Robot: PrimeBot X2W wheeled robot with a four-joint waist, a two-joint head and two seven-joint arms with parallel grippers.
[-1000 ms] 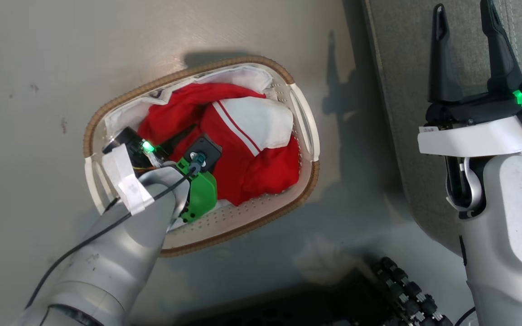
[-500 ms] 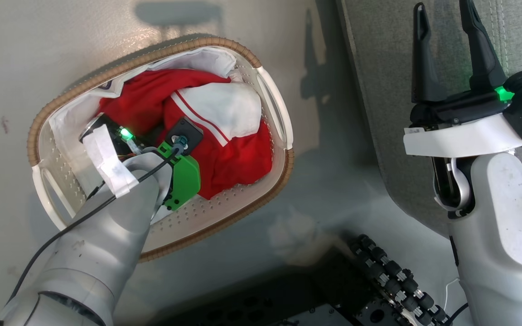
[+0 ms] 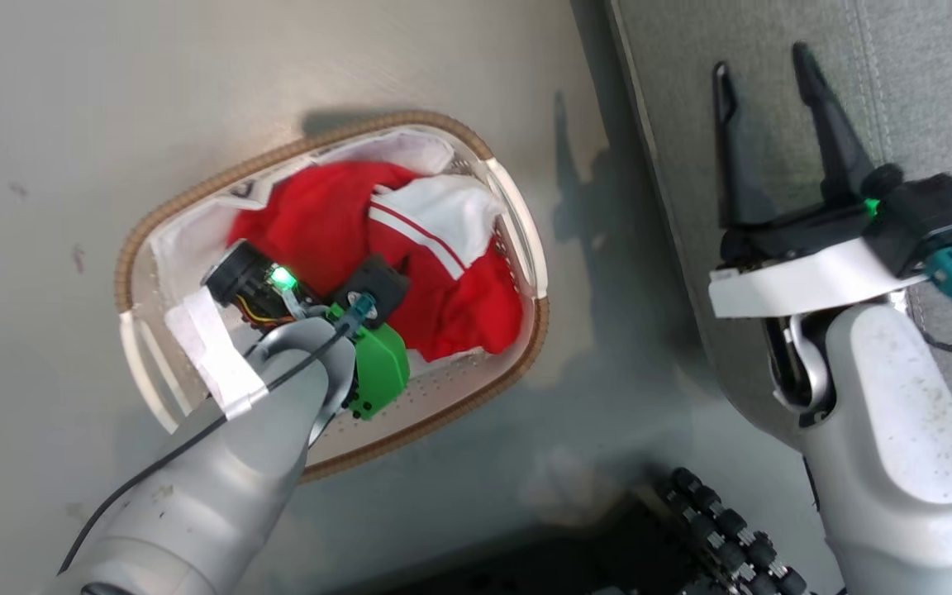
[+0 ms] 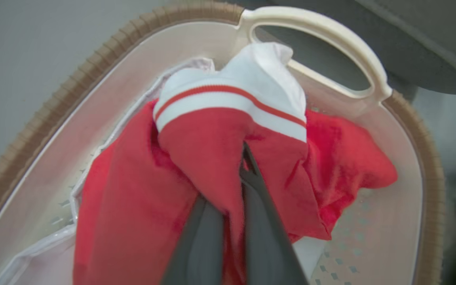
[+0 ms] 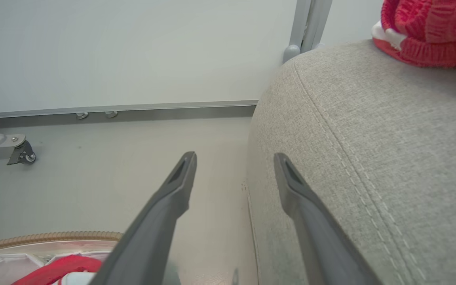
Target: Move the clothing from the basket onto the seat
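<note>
Logging from the jaws outward.

Left gripper [image 4: 236, 178]: jaws drawn almost together, with a fold of the clothing [image 4: 133, 206] pinched between them. One dark finger is partly buried under the red cloth, so I cannot see how deep the bite goes.

The clothing: a bunched red heap with a white panel and a red-and-white striped band on top. It is inside the basket [image 3: 125, 264], piled toward the handle [image 4: 331, 35] on the seat side. In the head view it covers most of the white liner [image 3: 187, 240].

The basket: on the grey floor [image 3: 278, 66], just beside the seat [image 3: 674, 99] but apart from it.

Right gripper [image 3: 759, 62]: jaws spread wide and holding nothing, over the seat's rounded edge. The right wrist view shows the same [image 5: 234, 157].

The seat [image 5: 370, 158]: one red knitted piece [image 5: 430, 31] with a white edge lies on top, far from my fingers. I take it as already delivered.

Step in hand, as I judge it: pickup of the next garment, grasp made, lift not yet cleared.

Next move, as I judge it: raise the left arm until the trailing cloth clears the rim and handle, then carry it across the gap to the cushion. I would watch that the liner does not come up with the fold, and that the right arm is not in the path.
</note>
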